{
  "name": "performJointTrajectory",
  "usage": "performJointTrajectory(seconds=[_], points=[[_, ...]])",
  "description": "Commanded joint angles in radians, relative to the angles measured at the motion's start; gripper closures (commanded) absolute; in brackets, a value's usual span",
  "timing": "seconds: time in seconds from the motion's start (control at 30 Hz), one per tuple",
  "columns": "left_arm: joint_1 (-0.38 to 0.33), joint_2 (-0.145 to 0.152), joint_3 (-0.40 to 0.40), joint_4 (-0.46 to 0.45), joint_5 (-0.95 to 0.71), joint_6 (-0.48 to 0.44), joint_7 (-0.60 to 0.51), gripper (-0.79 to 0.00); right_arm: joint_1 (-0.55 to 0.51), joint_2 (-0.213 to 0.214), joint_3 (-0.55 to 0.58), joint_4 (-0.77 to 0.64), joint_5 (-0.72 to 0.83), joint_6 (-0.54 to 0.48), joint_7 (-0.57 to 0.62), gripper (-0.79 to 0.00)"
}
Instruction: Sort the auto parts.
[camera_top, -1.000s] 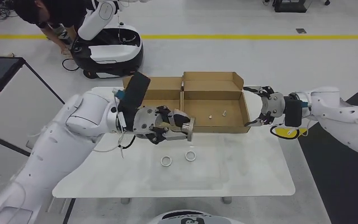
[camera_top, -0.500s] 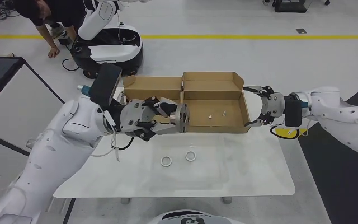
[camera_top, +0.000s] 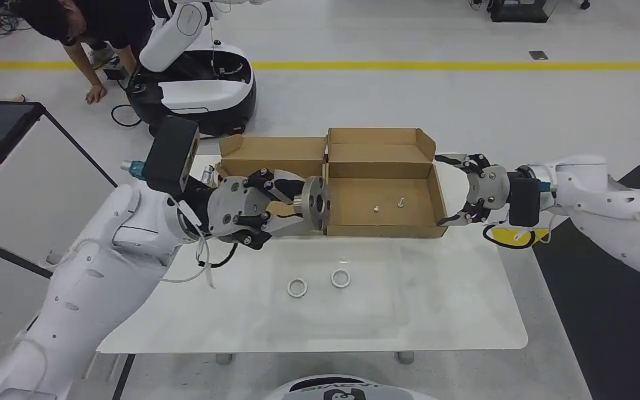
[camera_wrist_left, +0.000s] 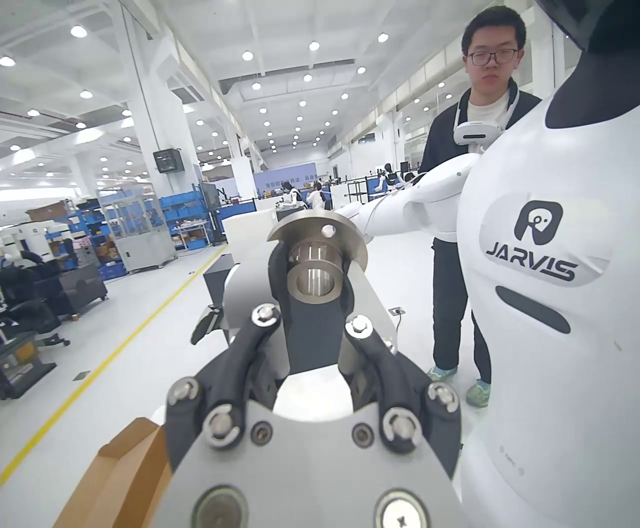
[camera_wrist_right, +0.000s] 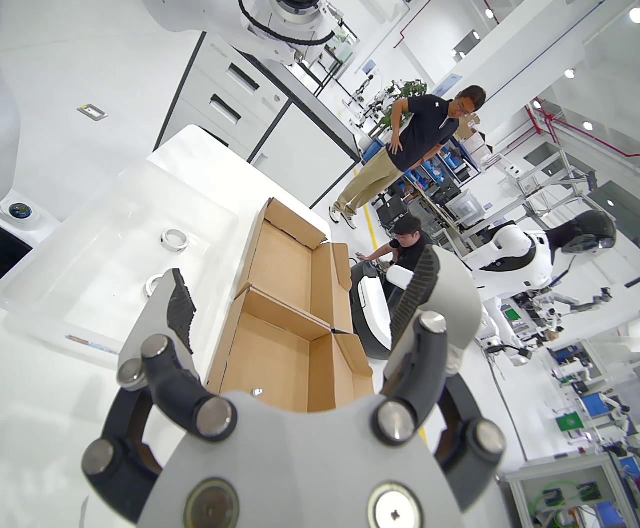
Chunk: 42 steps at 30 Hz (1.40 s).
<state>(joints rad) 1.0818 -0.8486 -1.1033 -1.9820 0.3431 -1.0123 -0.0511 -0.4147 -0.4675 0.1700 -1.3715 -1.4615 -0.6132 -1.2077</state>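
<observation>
Holding, left gripper (camera_wrist_left: 311, 287): clamped narrow on flanged bushing (camera_wrist_left: 316, 234), pinched at the sleeve end, flange away from wrist.
Flanged bushing, top view (camera_top: 315, 205): over left box (camera_top: 268, 150), by its 3 o'clock wall, flange facing 3 o'clock; touching the box or not, cannot tell.
Right gripper (camera_wrist_right: 302, 295): spread wide, holding nothing, just off right box (camera_top: 385, 185) at its 3 o'clock side.
Small metal parts (camera_top: 374, 209): two, on right box floor, near centre toward 6 o'clock, apart.
Ring (camera_top: 297, 288), second ring (camera_top: 341, 278): lying flat in white tray (camera_wrist_right: 100, 235), at 6 o'clock of the boxes, near each other, not touching.
Boxes: open cardboard, wall to wall, on 12 o'clock half of table (camera_top: 450, 300).
</observation>
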Motion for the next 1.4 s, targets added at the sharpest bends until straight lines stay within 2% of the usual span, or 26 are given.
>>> performJointTrajectory(seconds=[0.0, 0.53, 0.6, 0.87, 1.13, 1.37], points=[[0.0, 0.0, 0.0, 0.0, 0.0, 0.0, 0.0, 0.0, 0.0, 0.0, 0.0, 0.0, 0.0, 0.0, 0.0, -0.785], [0.0, 0.0, 0.0, 0.0, 0.0, 0.0, 0.0, 0.0, 0.0, 0.0, 0.0, 0.0, 0.0, 0.0, 0.0, -0.785], [0.008, -0.002, -0.002, -0.009, -0.003, 0.021, 0.005, 0.0, 0.0, 0.0, 0.0, 0.0, 0.0, 0.0, 0.0, -0.785], [0.05, -0.014, -0.005, -0.04, -0.051, 0.0, 0.054, 0.0, 0.0, 0.0, 0.0, 0.0, 0.0, 0.0, 0.0, -0.785], [0.055, -0.027, -0.003, -0.074, -0.069, 0.0, 0.142, 0.0, 0.0, 0.0, 0.0, 0.0, 0.0, 0.0, 0.0, -0.785], [0.047, -0.037, 0.0, -0.087, -0.015, 0.0, 0.207, 0.0, 0.0, 0.0, 0.0, 0.0, 0.0, 0.0, 0.0, -0.785]])
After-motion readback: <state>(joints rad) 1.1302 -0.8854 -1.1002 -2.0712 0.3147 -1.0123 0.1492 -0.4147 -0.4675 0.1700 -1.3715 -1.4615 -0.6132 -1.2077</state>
